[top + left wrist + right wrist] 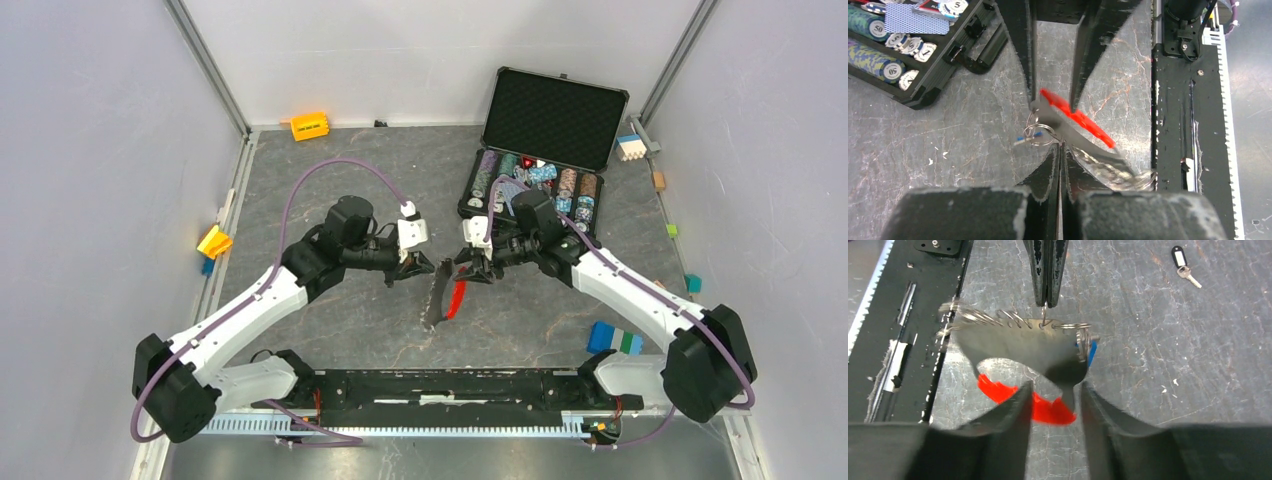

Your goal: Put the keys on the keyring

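The keyring (458, 297), a flat grey metal plate with a red grip (1078, 117) and a row of silver rings along its edge, hangs between both grippers above the table's middle. My left gripper (1060, 148) is shut, and its tips pinch one ring partway along the plate's edge. A small split ring (1040, 131) at the plate's end carries a key with a blue tag (1025, 139). My right gripper (1053, 395) faces it with jaws open. The plate's thin end and the grip show in the gap, and neither finger presses them. Another key (1189, 276) with a dark tag lies on the table beyond.
An open black case (540, 150) of poker chips stands at the back right. An orange block (309, 126) lies by the back wall and a yellow one (214, 241) at the left edge. A blue-green block (613, 338) sits near the right arm's base. The black base rail (450, 385) runs along the front.
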You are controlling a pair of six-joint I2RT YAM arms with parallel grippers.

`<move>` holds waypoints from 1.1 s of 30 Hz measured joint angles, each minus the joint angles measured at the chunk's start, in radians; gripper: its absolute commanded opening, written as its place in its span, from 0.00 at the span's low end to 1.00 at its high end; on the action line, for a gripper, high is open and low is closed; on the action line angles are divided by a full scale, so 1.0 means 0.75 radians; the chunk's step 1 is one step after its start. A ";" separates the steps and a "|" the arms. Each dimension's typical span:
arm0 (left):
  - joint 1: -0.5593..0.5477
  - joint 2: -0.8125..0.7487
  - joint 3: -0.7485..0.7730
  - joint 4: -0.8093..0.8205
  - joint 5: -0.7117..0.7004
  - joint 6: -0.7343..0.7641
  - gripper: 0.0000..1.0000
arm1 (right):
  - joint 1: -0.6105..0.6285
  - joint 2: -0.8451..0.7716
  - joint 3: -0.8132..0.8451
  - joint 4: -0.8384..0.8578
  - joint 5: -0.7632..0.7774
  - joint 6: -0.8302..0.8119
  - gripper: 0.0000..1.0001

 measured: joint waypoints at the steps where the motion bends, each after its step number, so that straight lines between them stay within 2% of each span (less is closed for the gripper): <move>1: 0.002 -0.004 0.000 -0.002 -0.001 0.000 0.02 | 0.001 0.005 0.006 -0.009 0.002 -0.005 0.58; 4: 0.001 -0.013 0.001 -0.001 -0.023 -0.007 0.02 | 0.001 0.007 0.025 -0.038 0.007 -0.018 0.64; 9: 0.001 -0.013 0.001 0.000 -0.064 -0.070 0.02 | 0.001 -0.010 0.067 -0.080 0.028 -0.036 0.64; 15: 0.001 -0.013 0.001 0.021 -0.084 -0.127 0.02 | 0.001 -0.094 0.103 -0.073 0.027 -0.018 0.46; 20: 0.001 -0.013 -0.015 0.075 -0.079 -0.153 0.02 | 0.001 -0.132 0.109 -0.013 -0.038 0.056 0.38; 33: 0.001 -0.013 -0.063 0.144 -0.056 -0.171 0.02 | 0.061 -0.117 0.096 0.011 -0.171 0.091 0.33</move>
